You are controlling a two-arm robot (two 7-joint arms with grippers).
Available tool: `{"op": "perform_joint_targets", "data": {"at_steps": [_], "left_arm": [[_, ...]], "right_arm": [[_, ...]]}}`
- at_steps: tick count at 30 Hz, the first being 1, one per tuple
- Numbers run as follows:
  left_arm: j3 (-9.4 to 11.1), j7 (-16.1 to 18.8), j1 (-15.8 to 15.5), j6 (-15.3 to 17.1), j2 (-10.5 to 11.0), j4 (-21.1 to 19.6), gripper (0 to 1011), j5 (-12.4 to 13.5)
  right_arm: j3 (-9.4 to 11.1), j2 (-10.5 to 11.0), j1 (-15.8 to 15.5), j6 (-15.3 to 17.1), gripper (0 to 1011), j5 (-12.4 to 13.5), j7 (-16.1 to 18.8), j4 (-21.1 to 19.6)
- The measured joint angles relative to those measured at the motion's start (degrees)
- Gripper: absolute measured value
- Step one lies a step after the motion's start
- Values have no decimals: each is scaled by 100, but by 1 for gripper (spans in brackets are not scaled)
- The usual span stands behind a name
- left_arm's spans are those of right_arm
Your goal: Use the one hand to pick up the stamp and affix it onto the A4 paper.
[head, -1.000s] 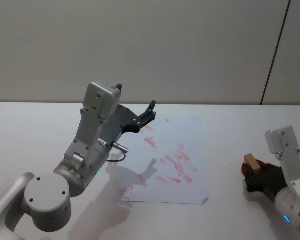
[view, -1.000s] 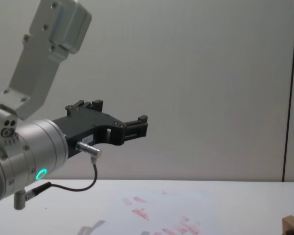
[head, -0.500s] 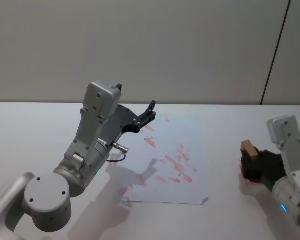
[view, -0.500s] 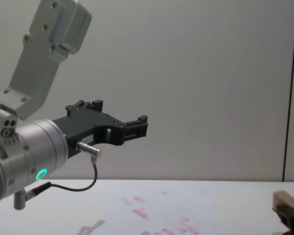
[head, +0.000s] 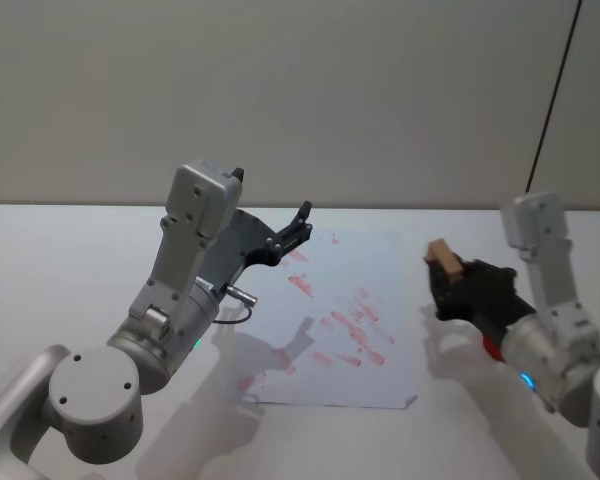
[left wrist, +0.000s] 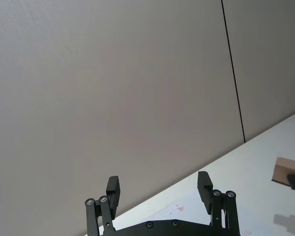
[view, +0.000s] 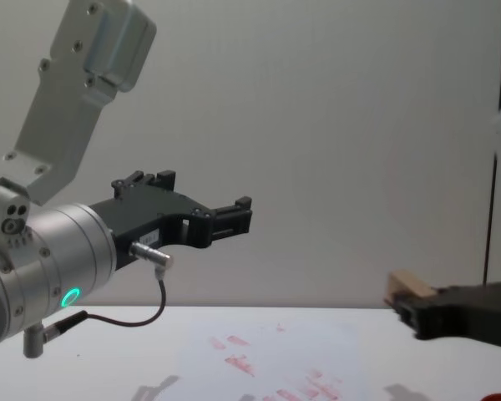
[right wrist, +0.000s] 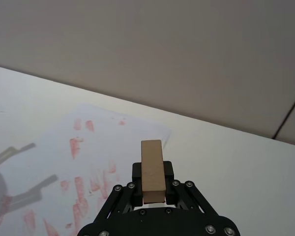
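Surface: white table (head: 60, 260), matte. Room: plain grey-beige wall (head: 280, 90) behind it, with one dark vertical seam (head: 553, 95) at the right.

Paper (head: 390, 265) lies flat at table centre and bears scattered red-pink marks. A flat red item (head: 491, 348) sits on the table under the right arm.

Right end effector (head: 442, 272): fingers closed narrow on the lower part of the stamp (head: 441, 255). The pale block stands up out of the grip, clear of the table, just beside the paper's right edge. Blue ring light is on.

Left end effector (head: 300, 225): raised over the paper's far left corner, fingers (left wrist: 205, 184) spread wide, holding nothing. Green ring light is on.
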Motion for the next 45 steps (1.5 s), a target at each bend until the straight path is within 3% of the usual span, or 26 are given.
{"op": "perform_joint_targets", "data": {"at_steps": [5, 11, 17, 23, 32, 45], "left_arm": [[0, 0, 0, 0, 0, 0, 1003, 0], [0, 0, 0, 0, 0, 0, 1003, 0], [0, -1, 0, 0, 0, 0, 1003, 0], [0, 0, 0, 0, 0, 0, 1003, 0], [0, -1, 0, 0, 0, 0, 1003, 0], [0, 0, 0, 0, 0, 0, 1003, 0]], "right_arm": [[-85, -138, 201, 57, 221, -165, 250, 183], [-225, -336, 521, 172, 220, -555, 523, 573], [-339, -489, 759, 280, 221, -939, 646, 967], [-440, -630, 925, 402, 220, -1165, 660, 1314], [-562, -831, 1055, 594, 221, -1205, 474, 1704], [-614, -1011, 1066, 780, 221, -942, 1, 1902]]}}
